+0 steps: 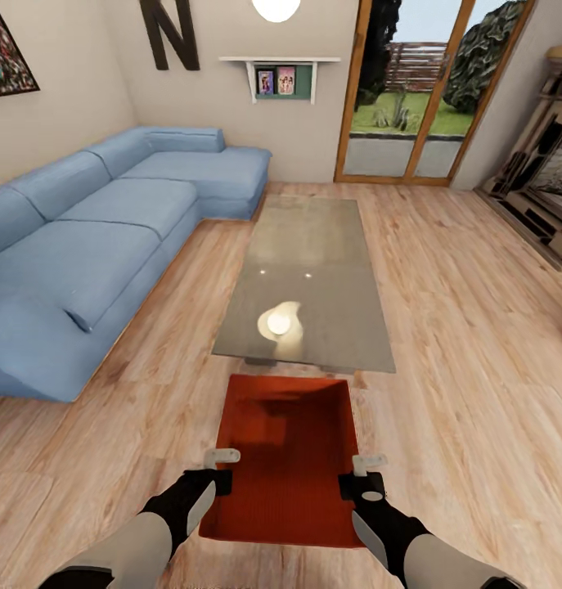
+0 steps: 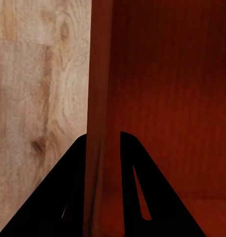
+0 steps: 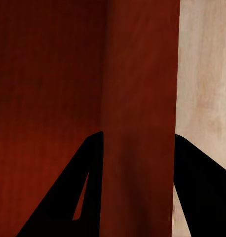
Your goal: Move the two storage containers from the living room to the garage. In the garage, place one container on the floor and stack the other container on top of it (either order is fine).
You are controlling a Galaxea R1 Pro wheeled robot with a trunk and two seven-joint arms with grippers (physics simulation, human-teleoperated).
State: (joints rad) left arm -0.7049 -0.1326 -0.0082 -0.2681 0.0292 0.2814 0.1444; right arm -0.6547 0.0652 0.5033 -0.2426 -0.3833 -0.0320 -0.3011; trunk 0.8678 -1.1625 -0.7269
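We stand in the living room (image 1: pixel 444 270), on its light wood-plank floor (image 1: pixel 477 393), with the blue sectional sofa (image 1: pixel 92 254) to our left and the glass coffee table (image 1: pixel 313 278) straight ahead. One orange-red storage container (image 1: pixel 289 458) sits between our arms, just short of the coffee table's near end; whether it rests on the planks or hangs slightly lifted we cannot tell. We judge the two-sided hold is chosen because the tray is too wide for one arm and must stay level for carrying to the garage.

Left claw (image 1: pixel 218 468): its two fingers straddle the container's left wall, one inside, one outside, closed down to the wall's thickness and pinching it.

Right claw (image 1: pixel 362 476): it mirrors this on the right wall, fingers set a little wider yet bearing on that wall from both sides.
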